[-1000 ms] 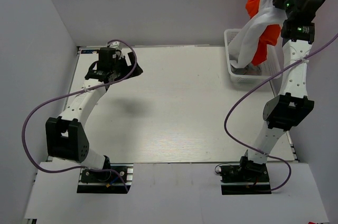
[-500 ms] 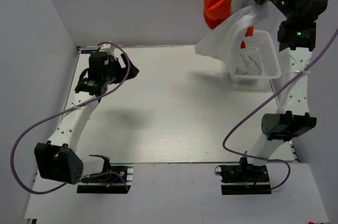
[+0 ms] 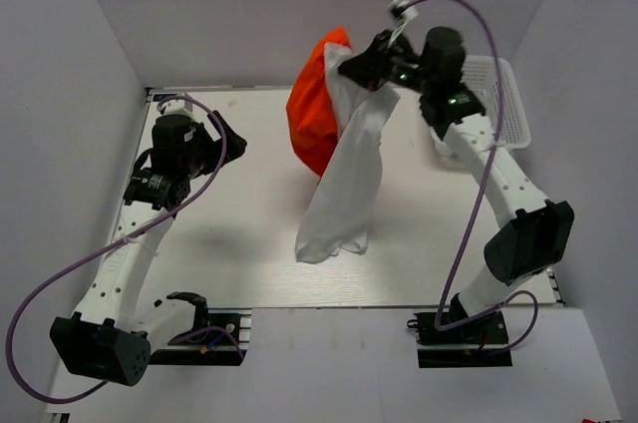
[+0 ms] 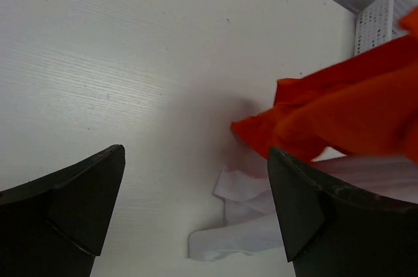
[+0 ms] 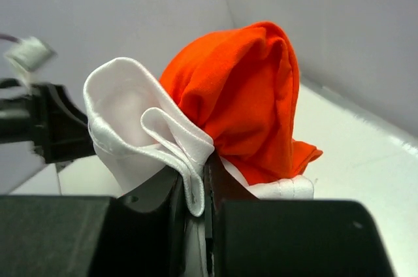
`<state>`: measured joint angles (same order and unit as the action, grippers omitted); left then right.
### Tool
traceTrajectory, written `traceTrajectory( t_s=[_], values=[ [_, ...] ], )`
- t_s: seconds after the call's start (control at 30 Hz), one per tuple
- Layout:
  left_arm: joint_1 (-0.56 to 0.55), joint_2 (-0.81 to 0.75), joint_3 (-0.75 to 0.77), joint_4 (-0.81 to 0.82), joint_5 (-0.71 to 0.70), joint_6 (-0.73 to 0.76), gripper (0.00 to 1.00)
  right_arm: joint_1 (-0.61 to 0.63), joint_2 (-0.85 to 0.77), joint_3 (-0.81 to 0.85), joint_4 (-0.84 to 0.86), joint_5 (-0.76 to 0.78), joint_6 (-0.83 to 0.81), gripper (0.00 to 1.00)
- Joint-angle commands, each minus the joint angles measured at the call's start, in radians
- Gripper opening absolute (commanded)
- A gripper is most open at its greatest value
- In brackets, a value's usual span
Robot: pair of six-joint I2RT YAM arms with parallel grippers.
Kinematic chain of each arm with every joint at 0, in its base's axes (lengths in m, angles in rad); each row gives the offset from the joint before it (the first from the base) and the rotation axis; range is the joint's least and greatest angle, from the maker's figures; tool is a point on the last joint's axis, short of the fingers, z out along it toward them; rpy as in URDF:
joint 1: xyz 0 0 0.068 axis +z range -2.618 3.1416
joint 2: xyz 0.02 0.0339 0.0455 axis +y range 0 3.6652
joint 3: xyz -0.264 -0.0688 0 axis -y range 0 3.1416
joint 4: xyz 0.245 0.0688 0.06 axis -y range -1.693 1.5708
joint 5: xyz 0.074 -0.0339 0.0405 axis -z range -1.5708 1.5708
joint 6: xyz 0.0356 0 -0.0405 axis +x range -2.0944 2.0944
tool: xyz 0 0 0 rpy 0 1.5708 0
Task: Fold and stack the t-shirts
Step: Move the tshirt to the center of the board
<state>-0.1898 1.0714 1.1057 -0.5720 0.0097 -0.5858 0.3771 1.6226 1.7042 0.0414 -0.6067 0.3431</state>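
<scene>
White wood-grain table (image 3: 249,243); plain grey walls (image 3: 249,14) around.

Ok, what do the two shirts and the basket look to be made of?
White t-shirt: thin, soft cloth, matte; it hangs limp in long folds. Orange t-shirt: similar soft matte cloth, bunched and creased. Basket: probably rigid white plastic, judging by its regular lattice walls.

A robotics lab test cell is shown. A white wood-grain worktop (image 3: 249,243) is boxed in on three sides by plain grey panels (image 3: 90,44). Two slim white arms (image 3: 135,243) are bolted on black base plates (image 3: 464,335) at its near edge, with purple cables (image 3: 464,243) looped along them. A white plastic lattice basket (image 3: 503,84) is set at the far right corner.
</scene>
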Motion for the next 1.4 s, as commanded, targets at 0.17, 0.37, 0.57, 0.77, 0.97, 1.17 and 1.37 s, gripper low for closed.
traceTrajectory(
  t_s=[0.17, 0.37, 0.57, 0.77, 0.97, 1.17, 1.37],
  values=[
    [0.007, -0.042, -0.047, -0.066, -0.062, -0.054, 1.0, 0.201, -0.015, -0.372, 0.146, 0.47, -0.079, 0.0],
    [0.007, -0.042, -0.11, -0.066, -0.05, -0.063, 1.0, 0.336, 0.075, -0.497, 0.103, 0.602, -0.072, 0.0],
    [0.007, -0.051, -0.164, -0.043, -0.031, -0.063, 1.0, 0.402, 0.039, -0.583, 0.074, 0.57, -0.105, 0.8],
    [0.007, -0.051, -0.185, -0.011, -0.013, -0.063, 1.0, 0.399, -0.161, -0.666, 0.097, 0.538, -0.128, 0.9],
    [0.007, -0.051, -0.185, -0.002, -0.004, -0.063, 1.0, 0.395, -0.276, -0.676, 0.031, 0.602, -0.117, 0.9],
    [0.007, -0.051, -0.185, 0.032, 0.016, -0.054, 1.0, 0.391, -0.28, -0.646, -0.038, 0.749, -0.121, 0.9],
    [0.007, -0.033, -0.185, 0.055, 0.049, -0.043, 1.0, 0.388, -0.208, -0.556, -0.124, 0.85, -0.047, 0.9]
  ],
)
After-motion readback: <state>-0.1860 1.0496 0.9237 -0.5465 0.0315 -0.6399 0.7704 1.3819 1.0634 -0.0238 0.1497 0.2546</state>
